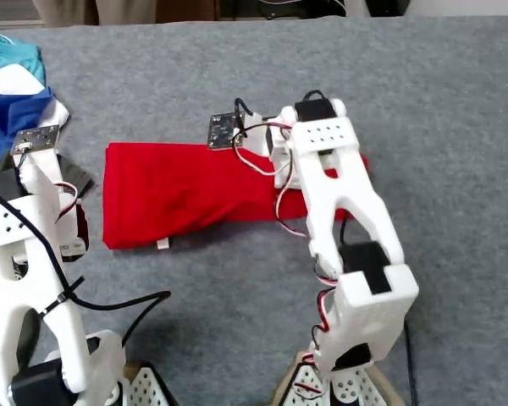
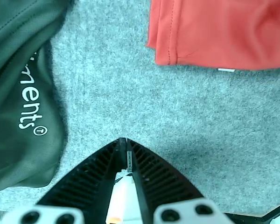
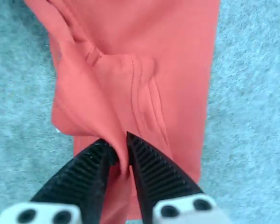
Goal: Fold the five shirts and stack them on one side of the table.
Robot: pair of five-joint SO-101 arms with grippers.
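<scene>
At the near edge of the table we see the bases of both arms, the left arm by the near left corner and the right arm close to the middle of that edge. The left gripper hangs over bare grey cloth near the left edge. Its two ribbed black fingers are pressed together tip to tip and have hold of nothing. Just beside it, toward the left edge, lies a dark shirt with white lettering, bunched rather than flat.

Further in, the red shirt lies across the middle of the table as a long folded band, running from near the left arm to under the right arm. A small white tag shows at its near left corner. That corner lies to the right of the left gripper and apart from it, with grey cloth between them. The right gripper is down on the right end of the band. Its fingers are nearly closed, pinching a raised ridge of red fabric between them, and the cloth around the pinch is puckered into creases.

At the far left corner we find a loose heap: a blue shirt nearest, a white shirt behind it, and a teal shirt against the far edge. None of these is folded.
</scene>
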